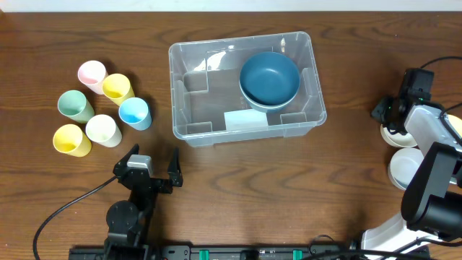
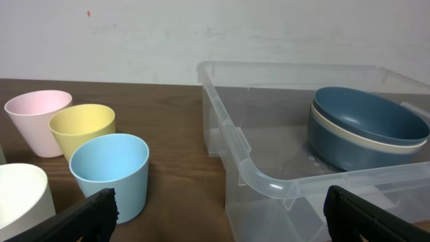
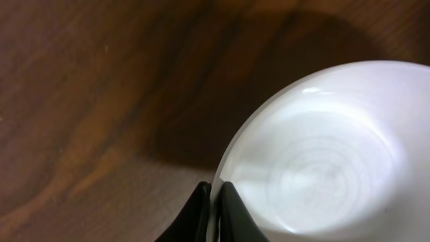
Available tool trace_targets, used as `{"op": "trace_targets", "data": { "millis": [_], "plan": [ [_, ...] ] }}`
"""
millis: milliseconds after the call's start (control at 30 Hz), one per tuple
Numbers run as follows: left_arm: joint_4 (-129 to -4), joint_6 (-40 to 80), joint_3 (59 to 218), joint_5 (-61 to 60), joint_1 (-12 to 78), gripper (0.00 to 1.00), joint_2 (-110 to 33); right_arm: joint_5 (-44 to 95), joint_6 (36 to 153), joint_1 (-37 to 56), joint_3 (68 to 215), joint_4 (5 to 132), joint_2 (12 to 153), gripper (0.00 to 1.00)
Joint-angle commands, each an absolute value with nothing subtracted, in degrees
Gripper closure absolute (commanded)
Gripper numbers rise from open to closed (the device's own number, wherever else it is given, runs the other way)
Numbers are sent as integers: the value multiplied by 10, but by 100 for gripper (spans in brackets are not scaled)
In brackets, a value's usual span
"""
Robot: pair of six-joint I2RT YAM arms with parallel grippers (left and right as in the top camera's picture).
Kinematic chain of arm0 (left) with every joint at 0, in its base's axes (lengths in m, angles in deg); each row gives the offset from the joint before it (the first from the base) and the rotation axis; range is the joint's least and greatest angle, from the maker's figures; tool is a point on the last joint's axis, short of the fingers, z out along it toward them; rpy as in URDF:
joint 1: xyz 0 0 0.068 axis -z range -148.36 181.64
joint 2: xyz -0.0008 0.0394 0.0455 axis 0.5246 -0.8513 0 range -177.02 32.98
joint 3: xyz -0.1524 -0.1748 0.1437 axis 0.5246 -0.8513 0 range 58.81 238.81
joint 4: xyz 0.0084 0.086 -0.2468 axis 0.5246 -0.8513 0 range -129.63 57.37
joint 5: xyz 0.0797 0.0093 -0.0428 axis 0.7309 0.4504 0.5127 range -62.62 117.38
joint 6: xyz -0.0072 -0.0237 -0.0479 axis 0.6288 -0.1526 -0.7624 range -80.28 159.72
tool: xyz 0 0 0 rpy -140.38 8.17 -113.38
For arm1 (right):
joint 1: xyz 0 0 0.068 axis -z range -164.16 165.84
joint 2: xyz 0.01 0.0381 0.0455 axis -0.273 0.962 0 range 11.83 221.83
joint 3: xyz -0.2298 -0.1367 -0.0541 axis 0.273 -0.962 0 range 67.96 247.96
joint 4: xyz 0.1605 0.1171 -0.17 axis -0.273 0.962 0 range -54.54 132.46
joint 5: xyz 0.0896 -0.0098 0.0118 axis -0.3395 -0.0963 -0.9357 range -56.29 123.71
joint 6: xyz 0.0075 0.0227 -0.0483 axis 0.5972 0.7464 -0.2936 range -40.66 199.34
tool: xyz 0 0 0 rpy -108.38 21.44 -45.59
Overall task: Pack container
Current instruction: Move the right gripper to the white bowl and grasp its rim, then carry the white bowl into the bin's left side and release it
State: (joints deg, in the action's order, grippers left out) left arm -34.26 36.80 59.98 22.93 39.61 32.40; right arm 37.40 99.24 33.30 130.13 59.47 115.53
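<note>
Left arm (image 1: pixel 137 186) black, black cable (image 1: pixel 61 213) trailing; right arm (image 1: pixel 427 123) white-and-black; fingers (image 3: pixel 195 216) black.

Pink cup (image 1: pixel 92 73) beside yellow cup (image 1: pixel 116 87), blue cup (image 1: pixel 134 113), green cup (image 1: pixel 74 105), white cup (image 1: pixel 102 130), second yellow cup (image 1: pixel 71 139), white bowl (image 3: pixel 322 154), wooden table (image 1: pixel 289 195)

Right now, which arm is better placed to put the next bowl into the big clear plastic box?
Right. The right gripper is shut on the rim of the white round bowl; the left gripper hangs open and empty near the pastel cups.
</note>
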Motion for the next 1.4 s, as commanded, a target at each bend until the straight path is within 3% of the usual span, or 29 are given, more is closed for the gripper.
{"op": "trace_targets", "data": {
  "millis": [0,300,600,967,1133,1367],
  "plan": [
    [-363,371,590,223,394,2,328,354,997,334,1298,581,1161,97],
    [-363,371,590,223,394,2,328,278,1024,332,1332,565,1147,99],
    [-363,371,590,223,394,2,328,208,1028,273,1415,607,1038,99],
    [-363,371,590,223,394,2,328,258,1013,22,1452,548,893,99],
    [-363,371,590,223,394,2,328,349,1013,-114,1451,517,931,99],
    [-363,371,590,223,394,2,328,359,1014,-212,1451,433,1046,98]
  ]
}}
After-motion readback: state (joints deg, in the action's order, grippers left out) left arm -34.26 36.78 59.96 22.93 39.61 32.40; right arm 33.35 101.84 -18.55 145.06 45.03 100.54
